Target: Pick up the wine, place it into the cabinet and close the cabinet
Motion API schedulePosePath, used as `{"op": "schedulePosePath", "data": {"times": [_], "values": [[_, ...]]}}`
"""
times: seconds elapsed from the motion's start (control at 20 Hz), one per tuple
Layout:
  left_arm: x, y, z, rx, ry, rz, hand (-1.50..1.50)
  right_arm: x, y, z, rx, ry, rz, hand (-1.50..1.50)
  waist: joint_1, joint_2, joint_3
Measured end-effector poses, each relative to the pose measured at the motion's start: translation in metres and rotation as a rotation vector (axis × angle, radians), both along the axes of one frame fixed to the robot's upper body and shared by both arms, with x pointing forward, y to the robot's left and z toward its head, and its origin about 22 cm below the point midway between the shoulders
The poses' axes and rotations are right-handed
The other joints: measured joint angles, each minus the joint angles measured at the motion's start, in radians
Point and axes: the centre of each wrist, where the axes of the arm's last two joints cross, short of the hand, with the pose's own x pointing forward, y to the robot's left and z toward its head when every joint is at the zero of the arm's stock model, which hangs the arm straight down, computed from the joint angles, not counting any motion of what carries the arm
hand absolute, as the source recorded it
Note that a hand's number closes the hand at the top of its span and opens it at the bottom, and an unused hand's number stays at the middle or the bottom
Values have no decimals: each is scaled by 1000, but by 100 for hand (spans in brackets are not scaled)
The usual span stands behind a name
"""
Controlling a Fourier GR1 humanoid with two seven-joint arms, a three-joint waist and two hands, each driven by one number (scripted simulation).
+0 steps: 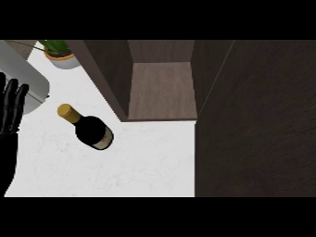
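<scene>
Head view: wine (pixel 91 129) on counter (pixel 85 171) outside open cabinet (pixel 161 92), left robot hand (pixel 0 139) splayed

**White counter, dark wood cabinet**

The counter (pixel 119 171) is white with a faint marble pattern and fills the left and middle of the view. At its far side stands a dark wood cabinet (pixel 105 69), open, with a lighter brown shelf (pixel 161 92) inside. A wide dark door (pixel 269 120) covers the right side. Far left are a potted plant (pixel 61 59) and a grey rounded object (pixel 9 65).
</scene>
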Motion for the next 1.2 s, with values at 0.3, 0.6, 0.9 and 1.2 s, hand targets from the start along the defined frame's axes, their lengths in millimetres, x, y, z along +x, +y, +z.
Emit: {"op": "schedulePosePath", "data": {"times": [0.3, 0.6, 0.9, 1.2], "values": [[55, -34, 7, -30, 54, 9, -150, -24, 1, -5, -16, -4, -10, -150, -5, 2, -5], [78, -70, 12, -198, 237, -5, -150, -45, 17, 1, -25, 83, 284, -150, -13, 0, -7], [80, -97, 29, -273, 338, 70, -150, -73, 20, 22, -31, 124, 354, -150, 2, -2, -15], [79, -113, 41, -294, 385, 135, -150, -78, 24, 24, -37, 158, 371, -150, 0, 0, -19]]}}
